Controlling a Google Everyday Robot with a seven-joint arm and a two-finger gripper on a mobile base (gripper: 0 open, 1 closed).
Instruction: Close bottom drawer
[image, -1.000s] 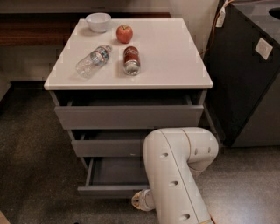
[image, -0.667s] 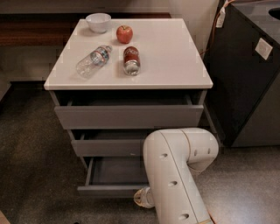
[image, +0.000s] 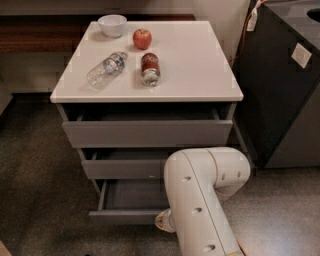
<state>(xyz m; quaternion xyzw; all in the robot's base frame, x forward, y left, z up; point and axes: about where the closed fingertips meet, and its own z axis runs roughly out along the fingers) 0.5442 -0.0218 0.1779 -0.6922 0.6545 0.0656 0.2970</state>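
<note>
The lowest matte grey handleless drawer (image: 125, 216) stands pulled out at lower centre. The claw (image: 164, 221) sits against its front, half hidden by the white arm (image: 200, 200); whether it is apart or together, I cannot tell.

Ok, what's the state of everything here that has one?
bottom drawer: open, pulled out farthest
middle drawer: partly open
top drawer: partly open
water bottle: lying on its side
can: lying on its side
bowl: upright
pincer: at the bottom drawer's front edge, mostly hidden by the arm
</note>
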